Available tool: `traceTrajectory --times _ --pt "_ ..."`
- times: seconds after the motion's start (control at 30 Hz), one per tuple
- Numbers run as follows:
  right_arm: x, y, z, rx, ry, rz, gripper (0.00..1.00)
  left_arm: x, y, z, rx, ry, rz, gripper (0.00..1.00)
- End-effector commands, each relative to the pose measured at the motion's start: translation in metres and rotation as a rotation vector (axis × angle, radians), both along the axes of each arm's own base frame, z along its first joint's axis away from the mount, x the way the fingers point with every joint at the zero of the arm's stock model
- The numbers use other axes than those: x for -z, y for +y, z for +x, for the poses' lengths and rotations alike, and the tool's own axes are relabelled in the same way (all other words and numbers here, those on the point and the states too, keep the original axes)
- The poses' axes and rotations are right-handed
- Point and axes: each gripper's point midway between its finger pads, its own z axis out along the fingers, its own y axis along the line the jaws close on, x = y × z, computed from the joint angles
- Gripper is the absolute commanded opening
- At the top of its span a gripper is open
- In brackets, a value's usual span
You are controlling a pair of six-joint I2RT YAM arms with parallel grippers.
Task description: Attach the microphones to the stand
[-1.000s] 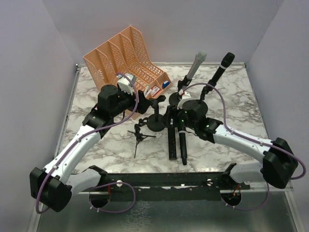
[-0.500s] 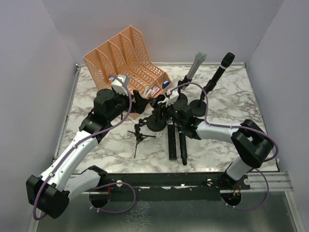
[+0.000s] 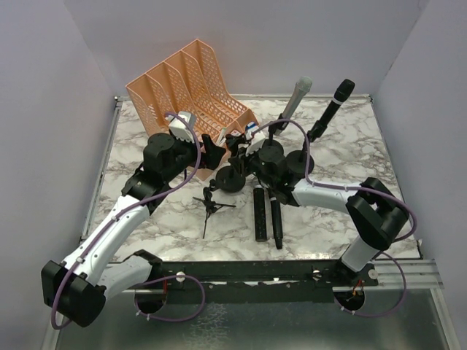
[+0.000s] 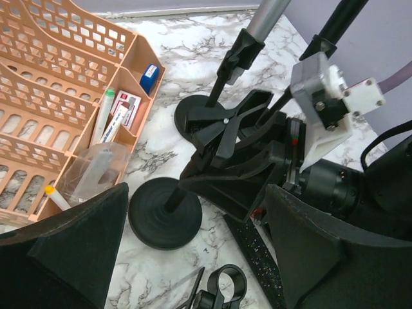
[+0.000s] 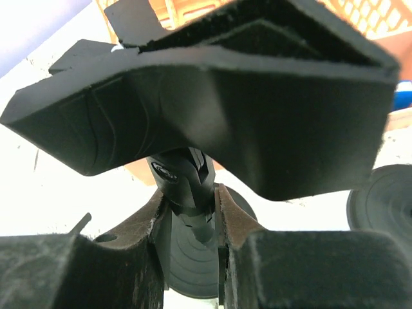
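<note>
Black right gripper (image 5: pixel 193 209) pinches the stem of the empty stand (image 3: pixel 232 180). The left gripper (image 3: pixel 211 154) gapes wide just left of it. Two loose microphones (image 3: pixel 260 215) lie near on the marble table (image 3: pixel 350 149); a grey microphone (image 3: pixel 298 96) and a black microphone (image 3: pixel 337 100) sit clipped upright, far right.

Nothing in these views can be read as a word, number or brand. The small red-and-white printed carton (image 4: pixel 127 108) standing in the end compartment of the peach plastic lattice desk organiser (image 4: pixel 58 77) carries print too small to make out. The white tube with a green cap (image 4: pixel 103 117) just beside it shows faint, illegible marks. A small round emblem sits on the black cylindrical microphone-stand post (image 5: pixel 187 187), blurred beyond reading.
</note>
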Motion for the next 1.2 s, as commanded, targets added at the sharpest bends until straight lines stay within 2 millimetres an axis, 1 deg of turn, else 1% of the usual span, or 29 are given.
traceTrajectory --times 0.0,0.17,0.23,0.33,0.37,0.47,0.57,0.67,0.73,0.83,0.93,1.03,1.17 --pt "-0.088 -0.003 0.011 0.055 -0.151 0.090 0.07 -0.010 0.002 0.007 -0.028 -0.029 -0.011 0.86" --pt "-0.124 -0.022 0.010 0.095 -0.135 0.116 0.05 -0.009 -0.002 0.007 -0.009 -0.042 -0.024 0.86" --pt "-0.140 -0.028 0.007 0.085 -0.129 0.133 0.05 -0.007 -0.006 0.005 0.015 -0.042 -0.030 0.86" --pt "-0.165 -0.036 0.001 0.051 -0.115 0.150 0.04 -0.014 -0.020 0.000 0.107 -0.076 -0.054 0.86" --pt "-0.173 -0.039 -0.003 0.036 -0.107 0.154 0.04 -0.019 -0.027 -0.002 0.151 -0.096 -0.065 0.87" --pt "-0.196 -0.043 -0.019 -0.034 -0.082 0.172 0.04 -0.030 -0.044 -0.008 0.267 -0.137 -0.073 0.87" --pt "-0.219 -0.047 -0.039 -0.102 -0.059 0.190 0.04 -0.039 -0.054 -0.010 0.344 -0.174 -0.068 0.87" --pt "-0.234 -0.045 -0.063 -0.199 -0.034 0.202 0.04 -0.049 -0.066 -0.015 0.418 -0.212 -0.132 0.87" --pt "-0.236 -0.041 -0.077 -0.265 -0.007 0.203 0.03 -0.052 -0.074 -0.021 0.482 -0.210 -0.162 0.86" --pt "-0.238 -0.038 -0.090 -0.327 0.017 0.208 0.03 -0.051 -0.084 -0.028 0.568 -0.181 -0.176 0.78" --pt "-0.241 -0.037 -0.098 -0.361 0.021 0.218 0.03 -0.051 -0.089 -0.041 0.659 -0.175 -0.177 0.67" --pt "-0.244 -0.035 -0.101 -0.380 0.022 0.231 0.03 -0.050 -0.092 -0.055 0.733 -0.185 -0.171 0.49" --pt "-0.249 -0.031 -0.105 -0.410 0.015 0.256 0.03 -0.050 -0.095 -0.065 0.789 -0.186 -0.171 0.33"
